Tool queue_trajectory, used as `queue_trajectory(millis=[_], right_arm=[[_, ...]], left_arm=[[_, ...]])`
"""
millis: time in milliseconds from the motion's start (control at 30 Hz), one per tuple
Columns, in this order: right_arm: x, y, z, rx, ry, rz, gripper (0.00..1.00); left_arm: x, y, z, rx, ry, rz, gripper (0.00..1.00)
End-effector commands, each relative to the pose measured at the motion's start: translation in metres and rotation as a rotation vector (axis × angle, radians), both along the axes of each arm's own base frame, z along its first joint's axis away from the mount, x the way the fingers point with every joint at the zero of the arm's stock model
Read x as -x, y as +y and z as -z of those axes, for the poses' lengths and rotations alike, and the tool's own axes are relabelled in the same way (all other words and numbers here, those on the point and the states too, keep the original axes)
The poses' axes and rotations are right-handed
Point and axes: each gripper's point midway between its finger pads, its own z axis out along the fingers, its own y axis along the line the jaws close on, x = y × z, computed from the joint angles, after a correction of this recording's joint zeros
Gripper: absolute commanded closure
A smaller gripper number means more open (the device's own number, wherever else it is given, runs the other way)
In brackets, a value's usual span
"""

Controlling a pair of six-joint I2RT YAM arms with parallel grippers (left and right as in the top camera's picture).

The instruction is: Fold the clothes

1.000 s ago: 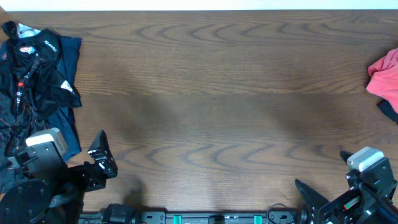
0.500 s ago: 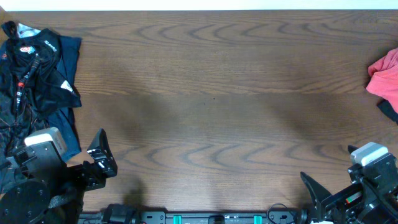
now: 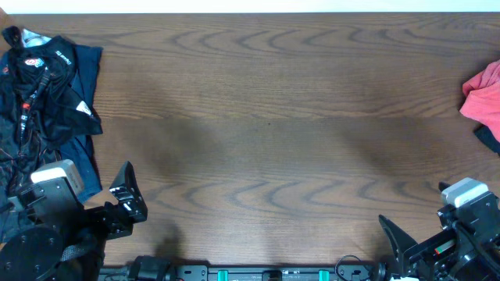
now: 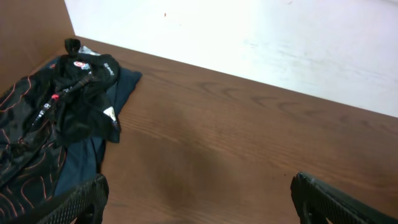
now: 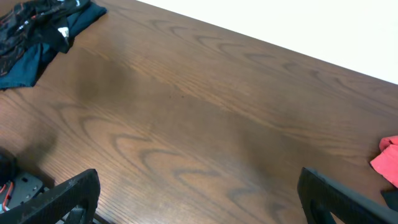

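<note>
Only a corner of the coral-red clothes [image 3: 483,95] shows, bunched at the table's far right edge; the right wrist view catches the same scrap of the clothes [image 5: 388,159] at its right border. My left gripper [image 4: 199,208] hangs open over bare wood at the front left, one of its fingers [image 3: 127,195] showing from above. My right gripper [image 5: 199,202] is open too, high at the front right, well short of the red cloth; one of its fingers [image 3: 394,242] shows in the overhead view. Nothing lies between either pair of jaws.
A heap of dark garments [image 3: 47,86], a black jacket with red and white marks on navy cloth, lies at the far left beside my left arm; the dark garments [image 4: 62,112] also show in the left wrist view. A dark cloth [image 3: 491,139] peeks in under the red one. A white wall [image 4: 249,37] borders the table's back.
My right arm has shifted a little to the right. The left arm and both heaps of cloth have stayed put.
</note>
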Motion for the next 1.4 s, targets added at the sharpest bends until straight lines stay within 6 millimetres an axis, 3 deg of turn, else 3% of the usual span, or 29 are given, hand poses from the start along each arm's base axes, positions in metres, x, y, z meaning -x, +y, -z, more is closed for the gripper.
queue_trajectory(millis=[0,667,833,1000,1167,1367], right_arm=[[0.0,0.0,0.002,0.009,0.004,-0.009,0.01],[0.0,0.0,0.002,0.009,0.004,-0.009,0.01],[0.0,0.0,0.002,0.009,0.004,-0.009,0.01],[0.0,0.0,0.002,0.009,0.004,-0.009,0.01],[0.0,0.0,0.002,0.009,0.004,-0.009,0.01],[0.0,0.0,0.002,0.009,0.004,-0.009,0.01]], left_arm=[[0.001,0.003,-0.004,-0.019,-0.011,-0.007,0.05],[0.008,0.003,0.011,-0.023,0.059,-0.007,0.05],[-0.009,0.005,-0.016,-0.028,-0.072,-0.021,0.05],[-0.034,-0.011,-0.036,-0.122,-0.166,0.089,0.05],[-0.06,-0.025,-0.04,-0.166,-0.249,0.165,0.05],[-0.073,-0.036,-0.033,-0.15,-0.407,0.206,0.05]])
